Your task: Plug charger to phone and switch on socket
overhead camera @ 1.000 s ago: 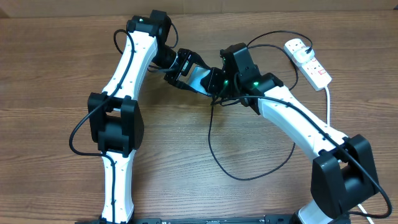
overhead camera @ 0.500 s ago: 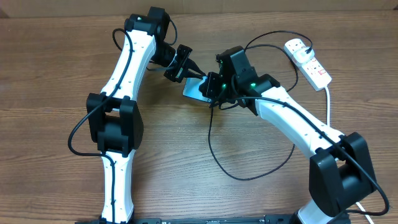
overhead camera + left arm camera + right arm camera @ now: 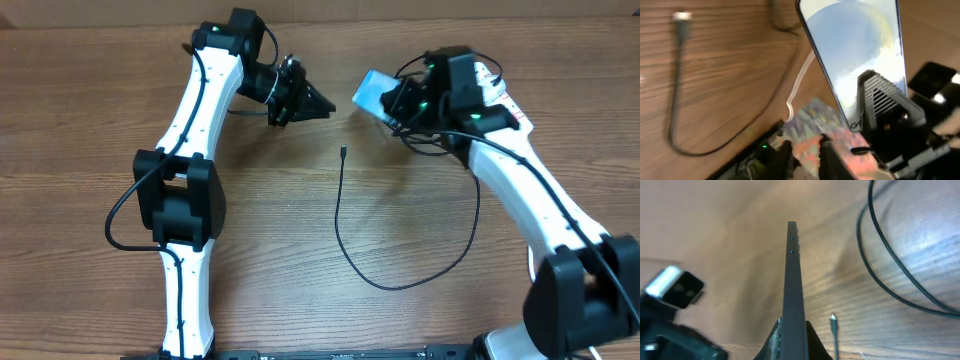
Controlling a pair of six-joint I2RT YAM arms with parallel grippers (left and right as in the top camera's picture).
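My right gripper (image 3: pixel 392 100) is shut on the phone (image 3: pixel 372 92), whose screen is light blue, and holds it tilted above the table near the socket (image 3: pixel 510 105). The right wrist view shows the phone edge-on (image 3: pixel 792 280) between the fingers. In the left wrist view the phone (image 3: pixel 855 50) faces the camera. The charger's black cable (image 3: pixel 337 215) lies on the table. Its connector tip (image 3: pixel 343 152) is free, below and left of the phone, and shows in both wrist views (image 3: pixel 682 17) (image 3: pixel 834 318). My left gripper (image 3: pixel 305 100) is nearly shut and empty, to the phone's left.
The charger cable loops across the middle of the table toward the front (image 3: pixel 395 286) and back up to the right. My right arm (image 3: pixel 520 190) partly covers the white socket at the back right. The table's far edge (image 3: pixel 330 20) lies just behind both grippers.
My right gripper has lifted the phone and carried it right, toward the socket. My left gripper has let go of the phone and drawn back. The connector tip now lies free on the table.
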